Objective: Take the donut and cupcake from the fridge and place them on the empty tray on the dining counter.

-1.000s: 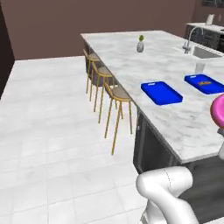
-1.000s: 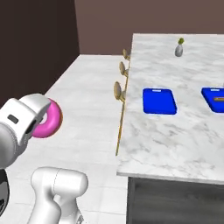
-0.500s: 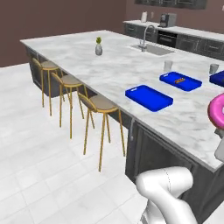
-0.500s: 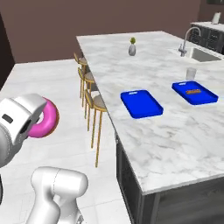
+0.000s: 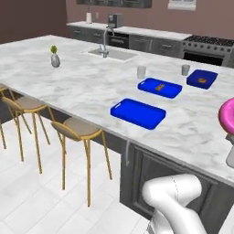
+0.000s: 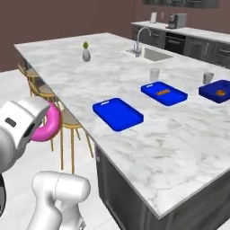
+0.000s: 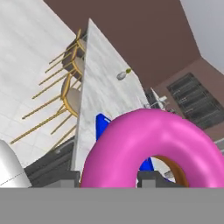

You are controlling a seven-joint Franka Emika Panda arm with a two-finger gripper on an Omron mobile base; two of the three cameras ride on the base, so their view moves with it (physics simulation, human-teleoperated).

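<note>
2 small blue trays (image 5: 159, 87) w/ pastries, 2 cups (image 5: 141, 72), vase (image 5: 55, 59), sink (image 5: 112, 54), stools (image 5: 78, 130), stove (image 5: 208, 42).

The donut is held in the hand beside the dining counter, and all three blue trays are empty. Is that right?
Not quite. The donut is in the hand, but only the tray nearest the robot is empty. In the left base view, the two smaller trays each carry a small brownish item.

The white marble worktop (image 5: 91, 87) carries the empty blue tray (image 5: 137, 113) near its front edge. At two o'clock from it lie two smaller trays (image 5: 159, 87), two cups (image 5: 141, 72); a vase (image 5: 55, 58) at ten o'clock.
</note>
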